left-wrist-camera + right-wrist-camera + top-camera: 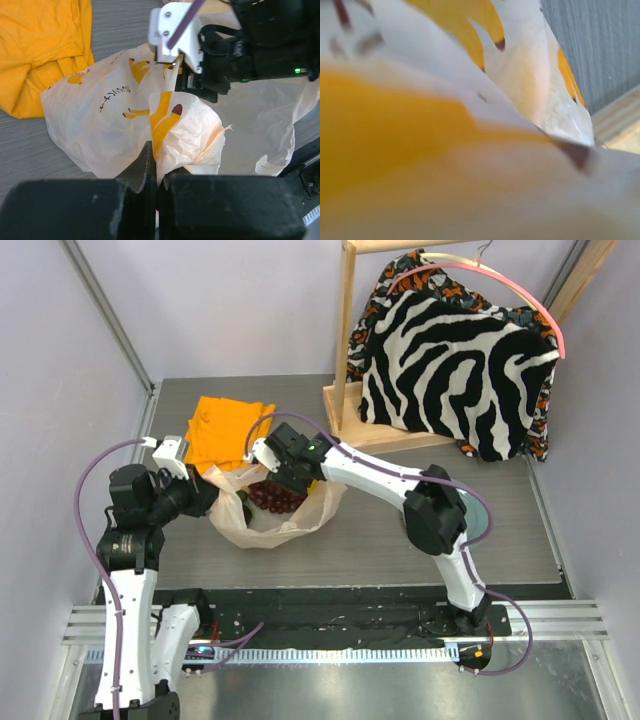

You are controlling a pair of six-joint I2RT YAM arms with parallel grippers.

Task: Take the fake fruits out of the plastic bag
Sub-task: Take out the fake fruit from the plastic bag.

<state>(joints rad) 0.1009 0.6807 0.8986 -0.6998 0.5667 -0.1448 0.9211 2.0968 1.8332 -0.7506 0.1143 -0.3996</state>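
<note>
The left gripper pinched the plastic bag by its left rim, while the right gripper, whose finger spread I cannot tell, hovered just above the grapes inside.

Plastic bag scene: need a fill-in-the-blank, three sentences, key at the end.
1. The left gripper is shut on the rim of the ____.
2. In the top view, a bunch of dark red ____ shows through its open mouth.
3. The folded cloth lying on the table behind it is ____.
Missing words: plastic bag; grapes; orange.
</note>
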